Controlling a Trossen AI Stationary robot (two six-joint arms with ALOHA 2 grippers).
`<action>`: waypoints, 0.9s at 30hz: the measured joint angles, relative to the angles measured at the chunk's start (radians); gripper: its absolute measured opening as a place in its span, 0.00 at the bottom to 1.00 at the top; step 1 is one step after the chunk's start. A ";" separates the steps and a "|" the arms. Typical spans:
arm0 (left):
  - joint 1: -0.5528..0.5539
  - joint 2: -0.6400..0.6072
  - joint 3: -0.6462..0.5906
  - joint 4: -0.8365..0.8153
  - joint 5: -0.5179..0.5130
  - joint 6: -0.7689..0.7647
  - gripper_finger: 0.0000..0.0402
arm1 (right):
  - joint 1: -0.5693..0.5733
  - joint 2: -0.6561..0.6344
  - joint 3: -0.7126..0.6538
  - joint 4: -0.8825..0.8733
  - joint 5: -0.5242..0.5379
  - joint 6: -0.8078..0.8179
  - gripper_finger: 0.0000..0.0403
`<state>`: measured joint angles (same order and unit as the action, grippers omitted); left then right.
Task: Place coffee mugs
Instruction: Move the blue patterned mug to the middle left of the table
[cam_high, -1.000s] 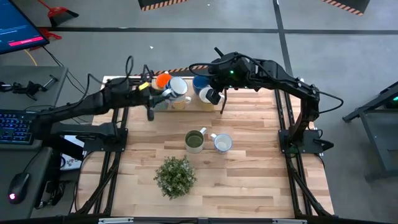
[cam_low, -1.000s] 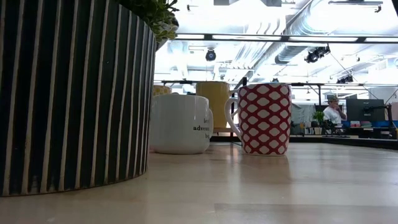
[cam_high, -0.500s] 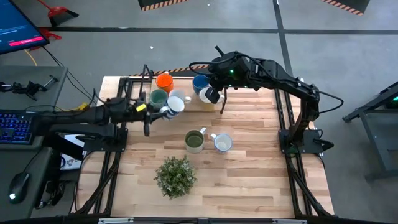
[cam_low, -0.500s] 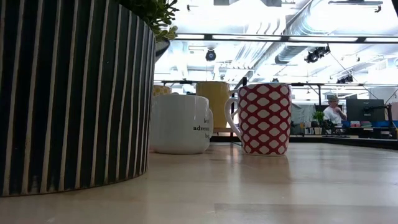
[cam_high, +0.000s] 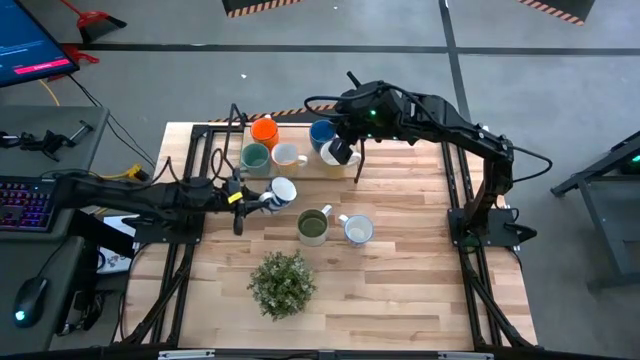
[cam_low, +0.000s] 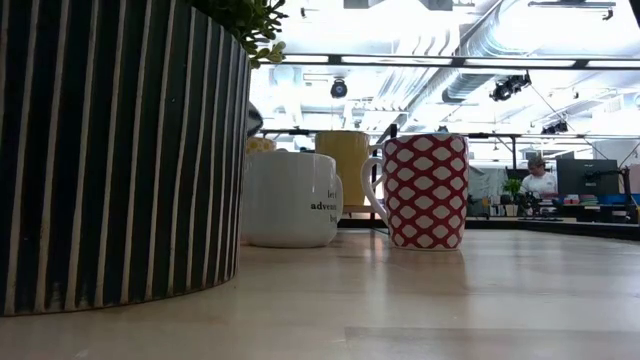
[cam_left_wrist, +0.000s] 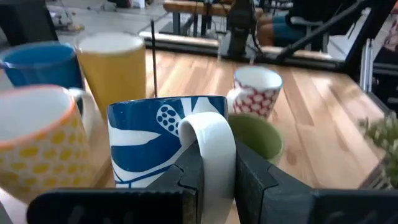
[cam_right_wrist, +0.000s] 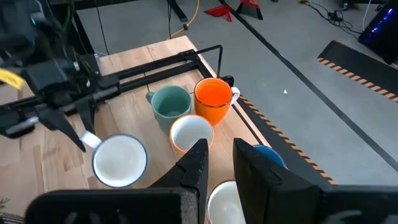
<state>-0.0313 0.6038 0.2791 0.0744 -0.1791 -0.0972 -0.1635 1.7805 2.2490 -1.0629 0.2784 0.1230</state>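
Now, near edge first: potted plant (cam_high: 282, 283) sits alone at front of desk (cam_high: 400, 280), in a dark striped pot that fills the low view's left side.

Mid-desk: olive mug (cam_high: 313, 226) and red-patterned white mug (cam_high: 357, 230) stand just beside each other, upright, both resting on the wood.

Left end effector (cam_high: 262, 199) is at mid-left of desk, fingers clamped on the white loop handle of a blue-and-white mug (cam_high: 282, 190). Left wrist view confirms: handle pinched between the two dark pads, mug body upright just ahead. Its base is off the wood, carried well above it.

Far strip: teal mug (cam_high: 255, 157), white mug w/ orange pattern (cam_high: 288, 156), orange mug (cam_high: 264, 131), blue mug (cam_high: 322, 133) in a tight cluster nr back edge. Right end effector (cam_high: 347, 152) hovers over a cream mug (cam_high: 333, 153) at right of that cluster; fingers look nearly closed w/ a narrow gap, but whether they pinch the rim — cannot tell.

Handling, my read: ceramic, rigid, glazed so prob. slick; moderate weight for size; chips if knocked against a neighbour. Handle grip gives positive hold but mug can swing or tilt about the pinch, so keep wrist level, set down slow. Rim pinch is the alt. where handles face into the cluster. Crowded back row = collision risk.
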 joint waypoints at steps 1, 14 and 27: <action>-0.004 0.000 -0.012 0.009 0.000 -0.006 0.10 | 0.000 0.000 0.000 0.005 0.000 0.000 0.14; -0.011 -0.001 -0.046 0.061 0.027 0.020 0.10 | 0.030 -0.069 -0.267 0.158 -0.069 -0.108 0.14; -0.011 -0.001 -0.045 0.008 0.047 0.020 0.10 | 0.157 -0.723 -1.306 1.085 -0.033 0.097 0.14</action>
<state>-0.0422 0.6033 0.2340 0.0828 -0.1326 -0.0772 -0.0069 1.0577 0.9433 0.0222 0.2452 0.2201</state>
